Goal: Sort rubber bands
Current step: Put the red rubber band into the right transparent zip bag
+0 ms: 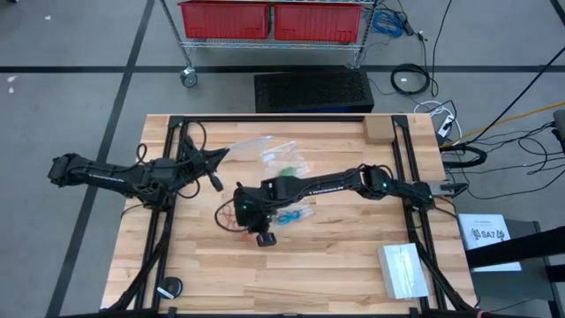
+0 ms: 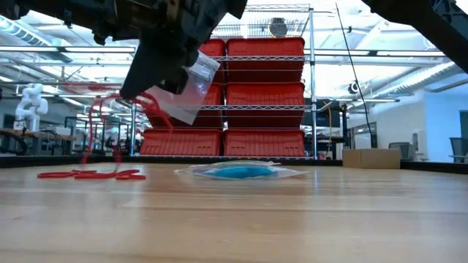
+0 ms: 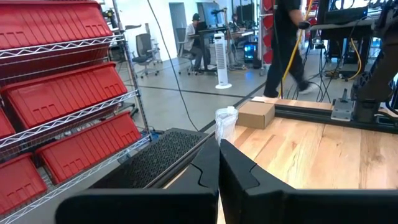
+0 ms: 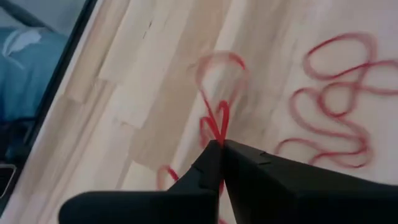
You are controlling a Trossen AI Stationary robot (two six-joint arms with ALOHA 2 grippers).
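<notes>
My right gripper [image 1: 237,215] is over the middle of the table, shut on red rubber bands [image 4: 217,124]. More red loops [image 4: 336,106] lie flat on the wood, and in the low view the red bands [image 2: 91,172] trail down to the table. The blue bands [image 2: 238,172] lie inside a clear bag beside the right gripper, also seen from above [image 1: 296,215]. The green bands [image 1: 287,170] lie among clear bags farther back. My left gripper [image 1: 222,153] is left of centre, shut on a clear plastic bag [image 3: 225,124]. My right gripper pinches a red band strand [image 4: 217,135] between its two fingertips, coming from above. The loop hangs below the fingers, and its lower part lies on the table [image 2: 110,174]. My left gripper pinches an edge of the clear bag [image 3: 222,138] between its shut fingers. The bag is lifted clear of the table [image 2: 191,82].
Other clear bags [image 1: 282,155] lie toward the far side. A cardboard box [image 1: 378,130] sits at the far right corner, a pale flat pack [image 1: 404,269] at the near right, and a round black object [image 1: 170,287] at the near left. People are in the room beyond.
</notes>
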